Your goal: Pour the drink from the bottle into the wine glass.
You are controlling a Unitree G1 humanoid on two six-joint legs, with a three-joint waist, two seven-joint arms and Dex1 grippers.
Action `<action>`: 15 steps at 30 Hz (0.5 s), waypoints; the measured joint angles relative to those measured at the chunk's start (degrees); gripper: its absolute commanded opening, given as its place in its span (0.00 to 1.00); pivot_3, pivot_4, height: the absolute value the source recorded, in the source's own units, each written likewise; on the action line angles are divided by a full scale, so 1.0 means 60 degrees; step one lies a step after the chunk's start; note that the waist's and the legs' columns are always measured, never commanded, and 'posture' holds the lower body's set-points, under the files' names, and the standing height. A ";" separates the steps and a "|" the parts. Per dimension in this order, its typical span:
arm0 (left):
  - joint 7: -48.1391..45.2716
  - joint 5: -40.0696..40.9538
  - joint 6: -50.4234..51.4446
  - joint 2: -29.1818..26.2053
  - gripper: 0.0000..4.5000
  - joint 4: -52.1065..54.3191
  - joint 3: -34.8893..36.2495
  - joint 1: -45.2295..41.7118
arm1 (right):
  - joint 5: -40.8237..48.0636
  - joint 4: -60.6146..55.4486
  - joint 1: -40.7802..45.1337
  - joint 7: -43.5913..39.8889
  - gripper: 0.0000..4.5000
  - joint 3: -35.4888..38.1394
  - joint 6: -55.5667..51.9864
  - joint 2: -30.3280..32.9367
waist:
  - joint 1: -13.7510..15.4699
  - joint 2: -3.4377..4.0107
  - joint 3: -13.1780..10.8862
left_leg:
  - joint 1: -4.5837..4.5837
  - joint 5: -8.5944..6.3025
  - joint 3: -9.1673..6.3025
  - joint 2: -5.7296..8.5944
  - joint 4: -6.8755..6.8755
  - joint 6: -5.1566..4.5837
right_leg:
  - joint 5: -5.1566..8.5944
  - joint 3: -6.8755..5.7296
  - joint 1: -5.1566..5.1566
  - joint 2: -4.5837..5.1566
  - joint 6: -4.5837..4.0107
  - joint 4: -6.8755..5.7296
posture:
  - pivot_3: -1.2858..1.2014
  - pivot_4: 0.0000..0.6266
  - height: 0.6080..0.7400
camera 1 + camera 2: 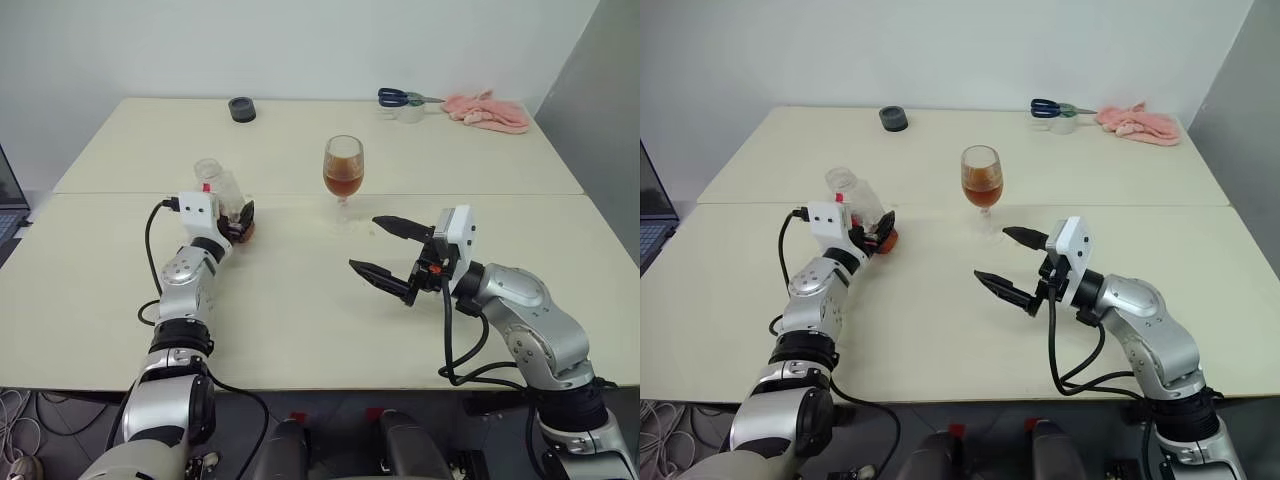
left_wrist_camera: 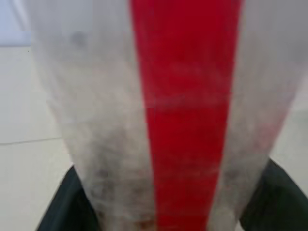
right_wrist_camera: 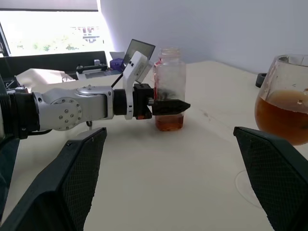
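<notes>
- Bottle (image 3: 169,89): small clear plastic bottle with a red label strip, uncapped, standing upright on the near table (image 1: 300,330) in the right wrist view. Only a shallow layer of amber drink (image 3: 169,123) remains at its base.
- Left gripper (image 3: 168,107): black fingers flank the lower bottle on either side. Whether they clamp it or stand just off its wall cannot be told.
- Wine glass (image 1: 343,170): upright near the seam between the two tables, well apart from the bottle, roughly half filled with the same amber liquid. Pouring looks essentially done.
- Right gripper (image 1: 390,252): jaws spread wide, holding nothing, hovering just short of the glass foot.
- Background items: blue-handled scissors (image 1: 398,97) in a short clear cup, pink cloth (image 1: 488,110), dark round object (image 1: 242,109), all on the far table and out of the work zone.
- Hazard, bottle: nearly empty, so probably light. If a finger drags on the wall while the left hand backs off, it would likely tip and spill the remnant.
- Hazard, glass: tall, thin-stemmed and top-heavy with liquid. A sweep of the open right fingers could clip the foot or stem and topple it.
- Hazard, cable: the left wrist's black cable (image 1: 152,240) loops near the table and might snag during retreat.
</notes>
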State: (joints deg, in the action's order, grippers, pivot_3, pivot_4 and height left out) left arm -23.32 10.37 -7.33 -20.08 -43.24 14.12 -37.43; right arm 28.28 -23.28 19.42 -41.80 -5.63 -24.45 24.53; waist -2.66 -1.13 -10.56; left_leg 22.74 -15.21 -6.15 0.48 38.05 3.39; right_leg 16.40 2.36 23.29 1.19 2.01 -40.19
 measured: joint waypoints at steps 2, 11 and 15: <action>0.0011 0.0004 0.0001 0.0000 0.99 0.0078 0.0000 0.0114 | 0.0000 -0.0026 -0.0003 0.0032 1.00 0.0000 0.0000 -0.0006 | -0.0002 0.0000 0.0000 | 0.0000 0.0000 0.0000 0.0000 0.0000 0.0000 | 0.0000 0.0001 0.0000 0.0000 0.0000 0.0000 | 0.52 0.24 1.00; 0.0241 0.0231 0.0937 0.0064 0.99 0.2657 0.0007 0.1941 | 0.0010 -0.0199 -0.0388 0.0157 1.00 0.0010 -0.0066 -0.0026 | -0.0065 0.0003 0.0003 | -0.0007 0.0000 -0.0008 -0.0022 -0.0013 0.0000 | 0.0000 0.0009 -0.0001 0.0006 -0.0001 0.0001 | 0.52 0.24 1.00; 0.0702 0.0373 0.2140 0.0262 0.99 0.5500 -0.0015 0.4287 | 0.0022 -0.0556 -0.1197 0.0298 1.00 0.0164 -0.0223 0.0175 | -0.0057 0.0002 0.0006 | -0.0009 -0.0002 -0.0020 -0.0039 -0.0016 -0.0001 | 0.0000 0.0016 -0.0010 0.0016 0.0000 0.0011 | 0.52 0.24 1.00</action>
State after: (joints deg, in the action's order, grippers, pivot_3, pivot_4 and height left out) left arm -19.11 12.61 5.51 -18.50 -10.24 14.03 -11.71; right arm 28.41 -26.62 12.24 -40.01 -4.64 -25.78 25.58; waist -3.00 -1.12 -10.52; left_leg 22.68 -15.22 -6.27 0.25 37.95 3.39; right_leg 16.40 2.46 23.23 1.29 2.01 -40.13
